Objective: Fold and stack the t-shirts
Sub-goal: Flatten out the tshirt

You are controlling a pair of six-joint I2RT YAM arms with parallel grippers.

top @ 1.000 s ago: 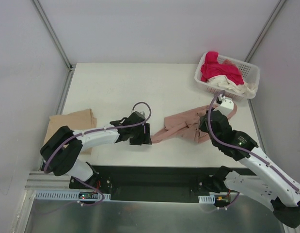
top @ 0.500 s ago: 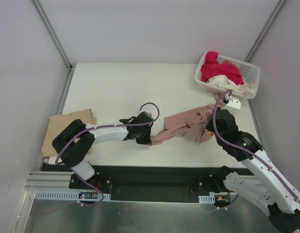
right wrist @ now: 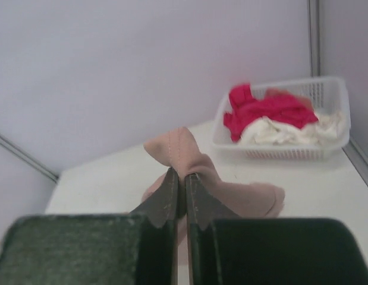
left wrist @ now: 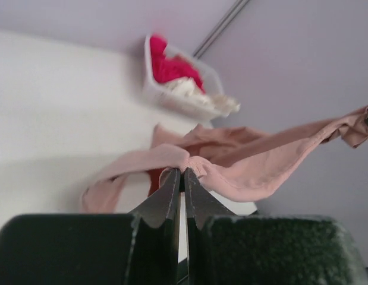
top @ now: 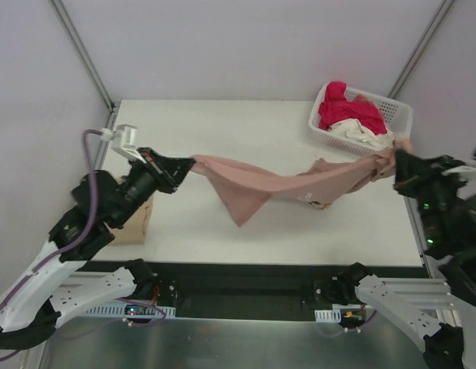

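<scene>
My left claw point(top: 181, 164), right claw point(top: 394, 165) both clamped on dusty pink t-shirt point(top: 276, 183), stretched mid-air. Need even pull, level edge, then lower flat onto table point(top: 222, 123).

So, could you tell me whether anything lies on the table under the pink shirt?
Nothing visible does: the table beneath the pink shirt is bare; the basket stands off in the far right corner.
</scene>
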